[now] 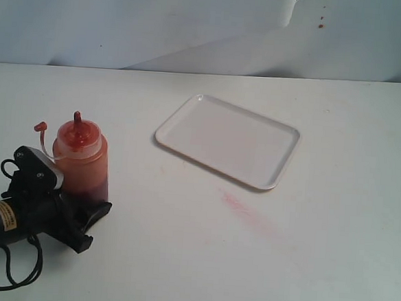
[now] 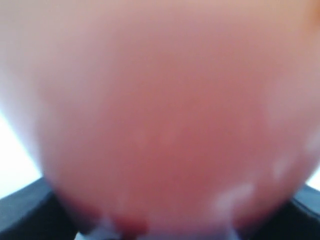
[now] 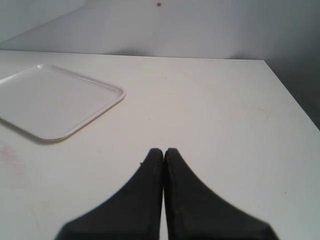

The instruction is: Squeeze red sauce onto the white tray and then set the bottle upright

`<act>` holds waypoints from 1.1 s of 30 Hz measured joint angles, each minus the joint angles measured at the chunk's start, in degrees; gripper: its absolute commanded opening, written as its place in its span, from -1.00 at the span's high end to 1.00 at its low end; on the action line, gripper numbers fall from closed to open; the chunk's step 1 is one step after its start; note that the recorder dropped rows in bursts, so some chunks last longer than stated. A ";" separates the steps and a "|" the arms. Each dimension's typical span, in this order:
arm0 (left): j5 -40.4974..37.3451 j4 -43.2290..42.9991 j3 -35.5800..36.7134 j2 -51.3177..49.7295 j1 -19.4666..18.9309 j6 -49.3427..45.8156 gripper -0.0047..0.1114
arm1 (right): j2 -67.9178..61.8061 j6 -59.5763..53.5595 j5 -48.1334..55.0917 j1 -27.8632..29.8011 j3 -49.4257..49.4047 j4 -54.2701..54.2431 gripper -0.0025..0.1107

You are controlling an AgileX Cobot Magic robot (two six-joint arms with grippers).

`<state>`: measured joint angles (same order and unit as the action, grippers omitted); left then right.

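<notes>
The bottle [image 1: 83, 159] stands upright on the table at the near left, tinted orange-red, with red sauce showing only inside it. Its red nozzle [image 1: 77, 117] points up and the tethered cap [image 1: 40, 126] hangs off to the side. My left gripper [image 1: 80, 200] is shut round the bottle's lower body, low over the table. In the left wrist view the bottle [image 2: 165, 115] fills the picture as a blur, with dark fingers [image 2: 25, 215] at its edges. The white tray [image 1: 229, 139] lies flat to the right with no red drops on it. My right gripper [image 3: 164, 152] is shut and empty over bare table, the tray [image 3: 55, 100] beyond it.
A faint pale pink smear [image 1: 248, 212] marks the table just in front of the tray. Small red specks [image 1: 320, 24] dot the white backdrop at the upper right. The table's edge [image 3: 287, 100] runs well to the right of my right gripper.
</notes>
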<state>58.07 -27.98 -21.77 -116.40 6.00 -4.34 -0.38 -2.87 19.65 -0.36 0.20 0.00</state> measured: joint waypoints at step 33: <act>0.32 0.18 0.32 0.76 0.00 -0.33 0.92 | 0.00 0.00 0.00 0.00 0.00 0.00 0.96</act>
<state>58.39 -27.80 -21.45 -115.64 6.00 -4.67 -0.38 -2.87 19.65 -0.36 0.20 0.00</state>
